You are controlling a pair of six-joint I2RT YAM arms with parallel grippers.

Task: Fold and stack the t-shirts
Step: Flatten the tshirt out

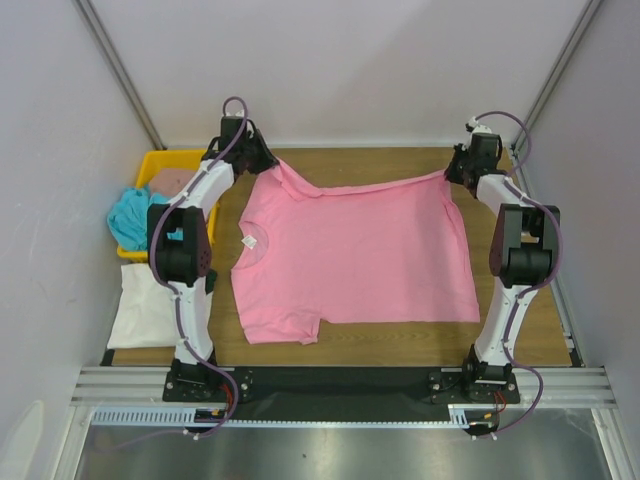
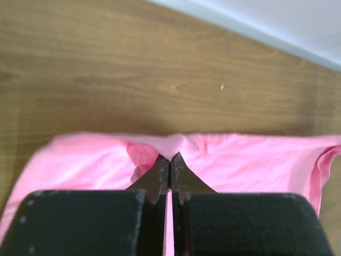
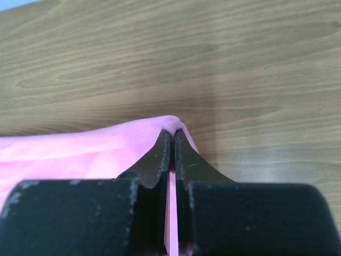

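A bright pink t-shirt (image 1: 350,255) lies spread on the wooden table, its far edge lifted and stretched between both grippers. My left gripper (image 1: 268,162) is shut on the shirt's far left corner; in the left wrist view the gripper (image 2: 170,158) pinches pink cloth (image 2: 240,160). My right gripper (image 1: 455,172) is shut on the far right corner; in the right wrist view the gripper (image 3: 172,133) pinches the pink cloth (image 3: 80,152). A turquoise shirt (image 1: 130,215) hangs over the tray's left side. A dusty brown-pink shirt (image 1: 178,178) lies in the tray. A cream-white shirt (image 1: 145,305) lies folded at the left.
A yellow plastic tray (image 1: 160,160) stands at the far left of the table (image 1: 400,345). White walls close in the back and sides. A metal rail (image 1: 340,385) runs along the near edge.
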